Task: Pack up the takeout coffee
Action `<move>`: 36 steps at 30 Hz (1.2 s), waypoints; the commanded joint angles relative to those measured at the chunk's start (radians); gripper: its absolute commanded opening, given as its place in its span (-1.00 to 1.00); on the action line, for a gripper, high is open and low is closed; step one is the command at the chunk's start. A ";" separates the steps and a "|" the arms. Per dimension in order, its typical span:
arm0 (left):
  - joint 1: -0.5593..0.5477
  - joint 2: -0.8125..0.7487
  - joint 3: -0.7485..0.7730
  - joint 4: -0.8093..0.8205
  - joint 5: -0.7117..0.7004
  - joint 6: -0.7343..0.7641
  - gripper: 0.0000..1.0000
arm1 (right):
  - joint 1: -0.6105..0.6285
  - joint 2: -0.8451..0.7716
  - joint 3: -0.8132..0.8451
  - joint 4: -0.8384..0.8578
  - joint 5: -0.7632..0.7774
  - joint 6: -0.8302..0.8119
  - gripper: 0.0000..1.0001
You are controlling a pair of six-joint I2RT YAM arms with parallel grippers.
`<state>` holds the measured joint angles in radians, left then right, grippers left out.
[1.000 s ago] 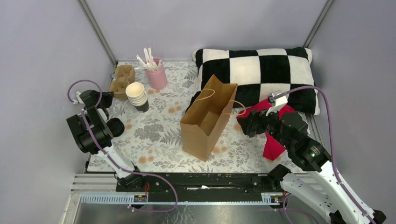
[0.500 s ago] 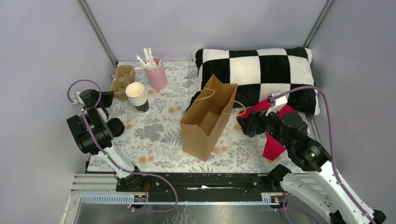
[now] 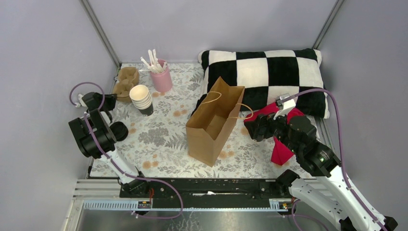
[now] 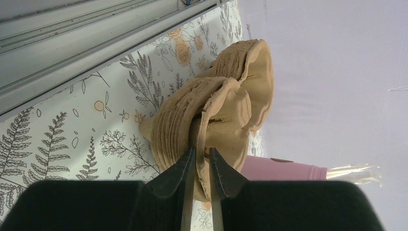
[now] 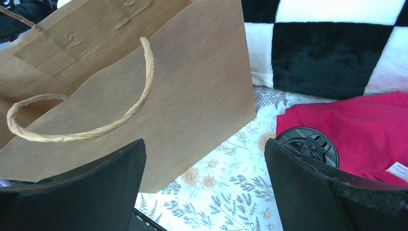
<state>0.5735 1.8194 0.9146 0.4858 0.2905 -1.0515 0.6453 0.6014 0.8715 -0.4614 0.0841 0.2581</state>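
The takeout coffee (image 5: 308, 146) stands on the counter (image 5: 231, 192) just to the right of the paper bag (image 5: 192, 86), near the bag's foot and touching the edge of the red cloth (image 5: 365, 125). Only its round black sip lid shows, face up. From that I judge the cup upright, long axis vertical; the body below the lid is out of sight.

From the right end effector (image 5: 204, 154) the coffee lies ahead and off to the right-finger side, not between the fingers. The right finger cuts off the lid's near edge. This end effector is spread as wide as it goes and holds nothing. It is by far the nearer one, so a reach would likely call for a sideways shift to the right before closing.

In the view from above the coffee cannot be made out, because the right arm covers that spot beside the bag.

The left end effector (image 4: 202, 154) is well to the bag's left. It is nearly closed, pinching the rim of the top cardboard cup carrier (image 4: 216, 110).
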 commanded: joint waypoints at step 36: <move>0.032 -0.236 -0.015 0.019 0.082 -0.194 -1.00 | 0.002 -0.009 0.004 0.040 -0.027 -0.012 0.99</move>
<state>0.5877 1.6718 0.8894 0.4831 0.4019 -1.2827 0.6453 0.5964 0.8715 -0.4603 0.0654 0.2581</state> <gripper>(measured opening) 0.008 0.994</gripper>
